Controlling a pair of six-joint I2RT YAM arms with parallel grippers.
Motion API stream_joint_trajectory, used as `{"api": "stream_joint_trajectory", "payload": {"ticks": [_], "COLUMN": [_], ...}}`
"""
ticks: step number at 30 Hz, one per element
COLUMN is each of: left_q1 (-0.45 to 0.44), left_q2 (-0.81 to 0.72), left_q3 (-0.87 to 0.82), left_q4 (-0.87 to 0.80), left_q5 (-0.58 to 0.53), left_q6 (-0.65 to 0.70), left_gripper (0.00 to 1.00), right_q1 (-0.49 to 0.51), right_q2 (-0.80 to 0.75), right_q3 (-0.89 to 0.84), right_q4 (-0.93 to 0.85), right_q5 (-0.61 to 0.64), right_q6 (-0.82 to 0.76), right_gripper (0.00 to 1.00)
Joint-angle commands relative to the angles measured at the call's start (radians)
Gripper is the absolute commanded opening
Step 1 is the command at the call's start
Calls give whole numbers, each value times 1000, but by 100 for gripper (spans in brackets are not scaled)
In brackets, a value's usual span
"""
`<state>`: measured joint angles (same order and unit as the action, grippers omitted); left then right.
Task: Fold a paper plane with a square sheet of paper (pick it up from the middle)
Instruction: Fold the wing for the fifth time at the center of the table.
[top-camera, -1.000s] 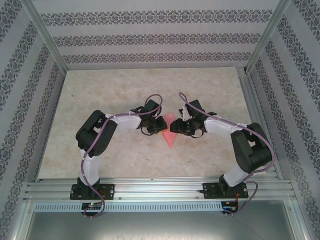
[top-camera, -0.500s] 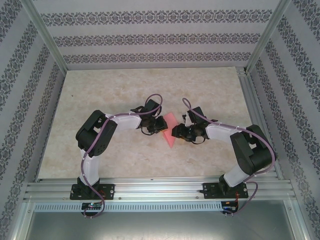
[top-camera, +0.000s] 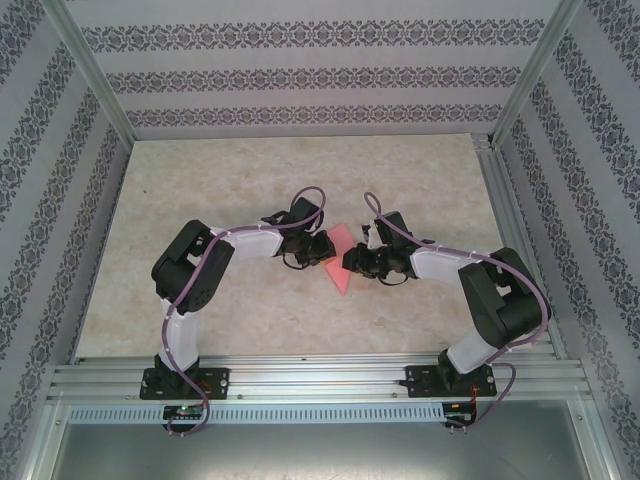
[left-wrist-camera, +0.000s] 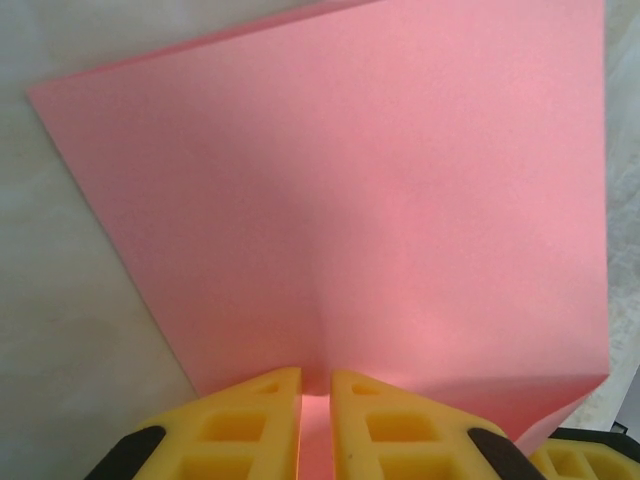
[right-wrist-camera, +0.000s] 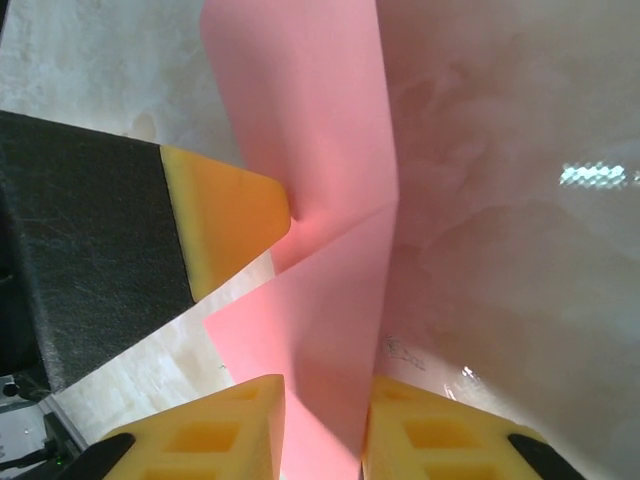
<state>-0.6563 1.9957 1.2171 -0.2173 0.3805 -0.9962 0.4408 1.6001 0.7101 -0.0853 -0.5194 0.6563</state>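
The left gripper is at the middle of the thin, plain pink-red square sheet of paper; its yellow fingers stand almost together with the paper in the narrow slot between them. The right gripper has a yellow finger on either side of a hanging flap of the same sheet, but I cannot tell whether it is actually pinching it.

The sheet is between the two grippers over the middle of the pale marbled desk. I cannot tell whether its lower tip touches the surface.

As for progress, the pick-up looks done and folding has begun. The right wrist view shows a slanted fold line where one layer crosses another, and from above the paper tapers to a point toward the arms. It is not a narrow dart with a centre crease, so I judge that most of the folds are left to make.

Counted: one sheet, two grippers on two arms, one desk.
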Motion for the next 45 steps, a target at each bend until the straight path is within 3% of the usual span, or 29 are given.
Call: {"api": "stream_joint_trajectory", "payload": {"ticks": [1,6,8,13,18,26,38,45], "left_q1": [7,7,7,11,18,17,15,15], "left_q2": [3,6,3,-40,-105,-130,-18,-11], "left_q3": [34,42,45,43,8,-43,-45,-43], "left_q4": [-26,-31,-33,-42,-4,150,317,267], "left_q5": [5,9,9,5,33,130,193,182], "left_q6": [24,24,25,18,-43,-208,-344,-337], "left_gripper": [17,17,18,23,45,67,70,69], "right_q1": [19,26,30,48,59,107,178,199], "right_q2": [-2,-8,-10,-11,-12,-60,-114,-123], "right_q3": [3,-8,-8,-16,-45,-114,-185,-188], "right_q4": [-34,-38,-44,-22,49,167,256,259], "right_q5": [48,70,89,132,166,267,393,431], "right_q6": [-38,-46,-57,-95,-127,-202,-294,-321], "right_gripper": [25,18,6,6,7,6,7,8]}}
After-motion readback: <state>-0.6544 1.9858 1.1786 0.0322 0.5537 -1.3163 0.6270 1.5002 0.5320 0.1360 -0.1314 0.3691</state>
